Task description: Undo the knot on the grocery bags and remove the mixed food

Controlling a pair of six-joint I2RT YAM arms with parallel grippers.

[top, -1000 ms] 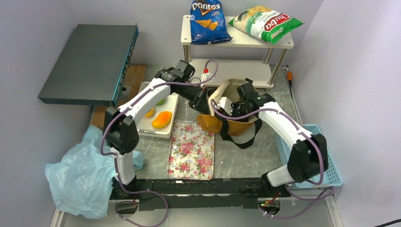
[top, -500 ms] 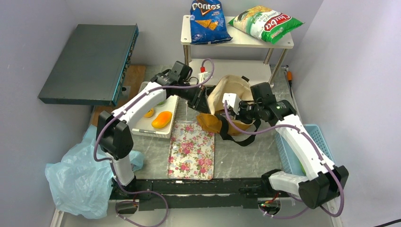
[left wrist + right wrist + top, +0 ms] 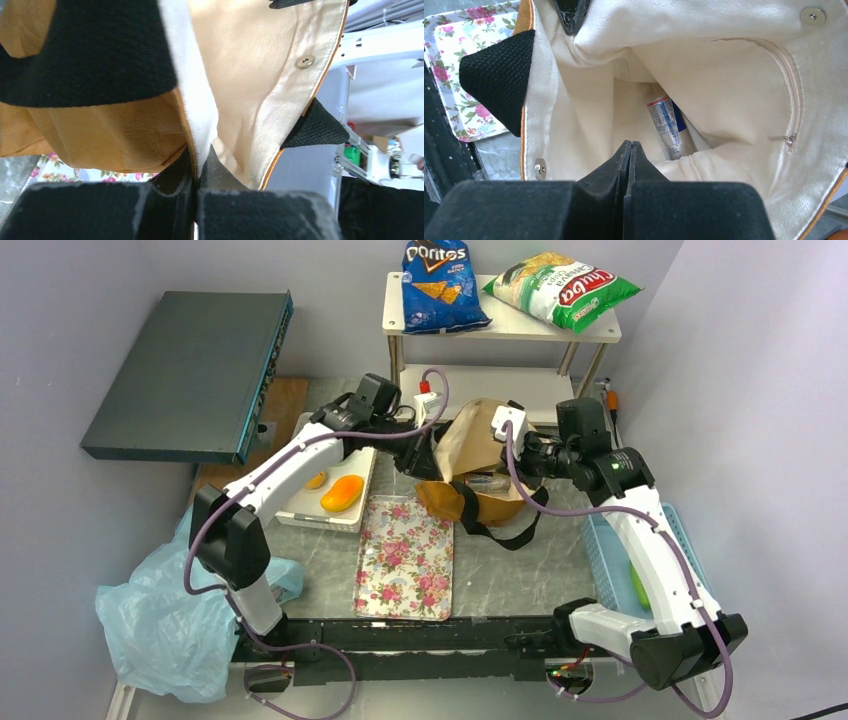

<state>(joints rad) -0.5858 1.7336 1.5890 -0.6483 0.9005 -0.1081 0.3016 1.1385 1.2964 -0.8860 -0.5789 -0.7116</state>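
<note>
Orange-tan tote (image 3: 478, 445) lies open-mouthed at the centre of the worktop (image 3: 520, 570), its black strap (image 3: 500, 530) trailing toward 6 o'clock. A slim silver can (image 3: 668, 127) lies inside on the cream lining. The left fingers (image 3: 220, 177) are pinched tight on the tote's rim at its 9 o'clock edge. The right fingers (image 3: 614, 165) are pressed together, grasping nothing, over the mouth from 3 o'clock.

From the tote:
- **7 o'clock:** floral tray (image 3: 405, 555).
- **9 o'clock:** white tray (image 3: 300, 505) carrying a mango (image 3: 342, 493).
- **12 o'clock:** shelf (image 3: 500, 328) bearing a green-white chip bag (image 3: 562, 288) and a Doritos bag (image 3: 437, 272).
- **8 o'clock:** light-blue plastic bag (image 3: 170, 610), well apart.
</note>
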